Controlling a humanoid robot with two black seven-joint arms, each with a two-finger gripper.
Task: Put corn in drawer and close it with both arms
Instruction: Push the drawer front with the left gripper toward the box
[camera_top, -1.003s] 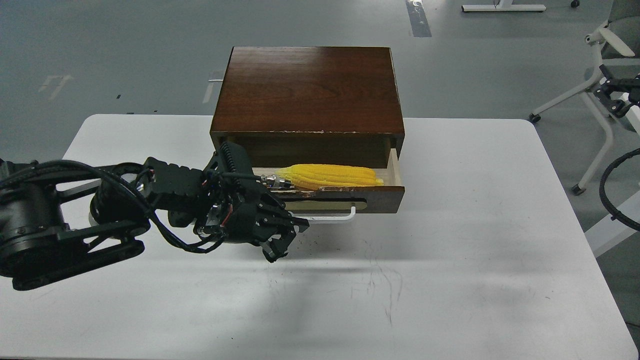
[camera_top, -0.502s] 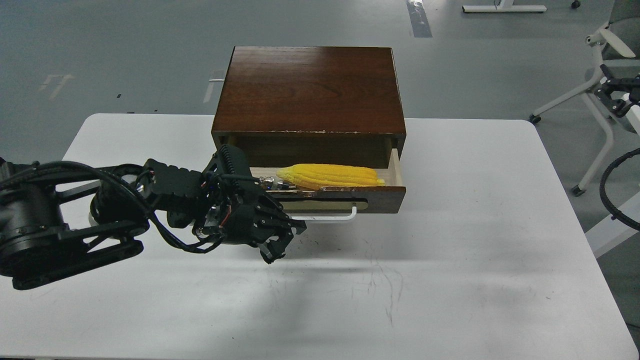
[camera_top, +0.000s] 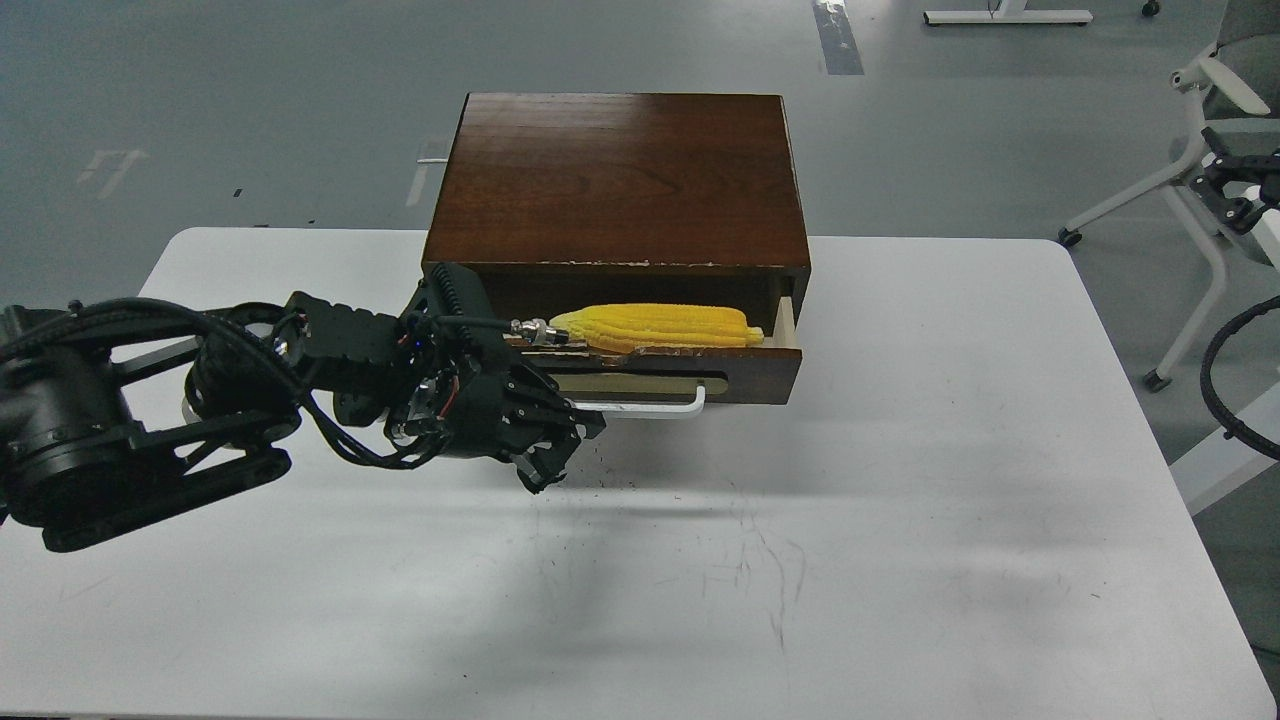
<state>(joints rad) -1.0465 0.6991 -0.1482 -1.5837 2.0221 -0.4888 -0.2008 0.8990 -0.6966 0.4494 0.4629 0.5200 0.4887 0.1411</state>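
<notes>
A white table (camera_top: 900, 560), scuffed with dark marks, carries one dark wooden cabinet (camera_top: 620, 180).

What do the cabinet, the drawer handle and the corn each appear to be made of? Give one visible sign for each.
Cabinet: probably varnished dark wood or veneer; visible grain, chipped pale front edge.
Drawer handle: apparently white-coated metal or plastic; thin, smooth bent bar.
Corn: looks like plastic or foam; uniform bright yellow, matte ridges.

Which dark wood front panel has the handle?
The lower one, the drawer front: tan oval plate and white bar handle. The recessed panel above it is plain.
</notes>
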